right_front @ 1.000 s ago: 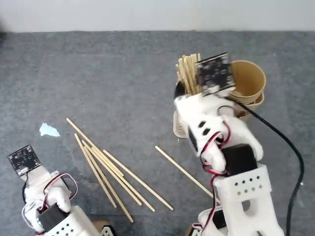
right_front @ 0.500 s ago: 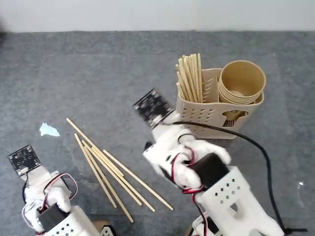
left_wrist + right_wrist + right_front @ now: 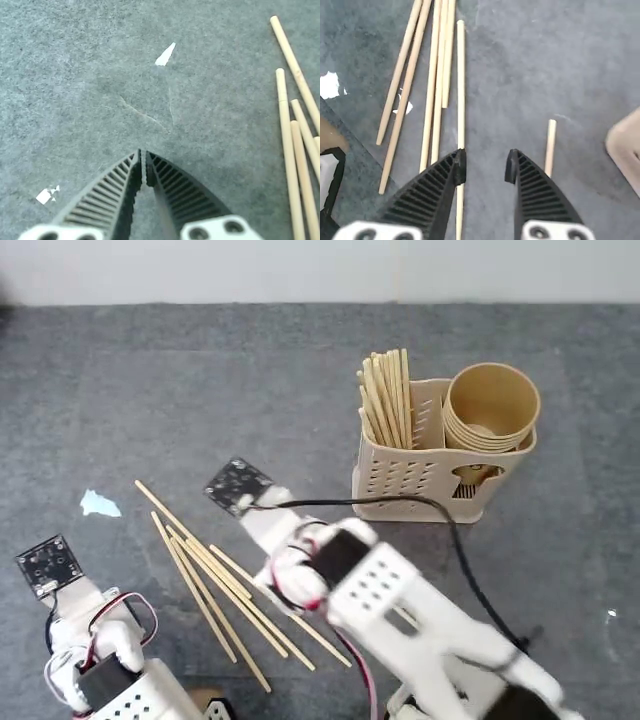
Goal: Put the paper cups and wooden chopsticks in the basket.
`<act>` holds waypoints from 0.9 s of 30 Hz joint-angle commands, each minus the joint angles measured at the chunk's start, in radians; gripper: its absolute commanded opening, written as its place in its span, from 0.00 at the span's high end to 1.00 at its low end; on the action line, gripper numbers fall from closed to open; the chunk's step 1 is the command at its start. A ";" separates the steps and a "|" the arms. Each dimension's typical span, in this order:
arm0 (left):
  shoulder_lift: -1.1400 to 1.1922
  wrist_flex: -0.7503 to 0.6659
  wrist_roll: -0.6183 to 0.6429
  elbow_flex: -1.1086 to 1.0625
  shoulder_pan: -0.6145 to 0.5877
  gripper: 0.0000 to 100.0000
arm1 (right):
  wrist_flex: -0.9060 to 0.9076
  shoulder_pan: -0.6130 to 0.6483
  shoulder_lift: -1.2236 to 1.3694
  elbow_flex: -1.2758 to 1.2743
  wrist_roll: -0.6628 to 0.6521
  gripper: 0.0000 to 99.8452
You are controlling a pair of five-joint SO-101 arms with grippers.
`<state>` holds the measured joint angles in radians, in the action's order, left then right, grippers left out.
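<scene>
The grey worktop [image 3: 200,370] has the basket [image 3: 420,485] toward its far right, with the paper cups [image 3: 492,405] stacked inside. Loose chopsticks [image 3: 190,536] lie by the near edge. My right tool [image 3: 486,165] hangs over them, a little open, holding nothing. I should line it up across one stick, go low, then squeeze. My left tool [image 3: 143,152] is closed and empty.
</scene>
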<state>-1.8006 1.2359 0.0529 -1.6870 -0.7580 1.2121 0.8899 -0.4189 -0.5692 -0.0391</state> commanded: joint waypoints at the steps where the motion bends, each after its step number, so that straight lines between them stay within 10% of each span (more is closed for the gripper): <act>1: -0.011 -0.021 -0.011 0.005 0.005 0.99 | -0.025 0.033 0.128 0.121 0.014 0.79; 27: -0.011 -0.023 -0.011 0.005 0.003 0.99 | -0.280 0.179 0.628 0.284 0.147 0.77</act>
<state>-1.8006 1.2359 0.0529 -1.6870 -0.7580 0.9590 1.0587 0.2148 -0.3299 0.0990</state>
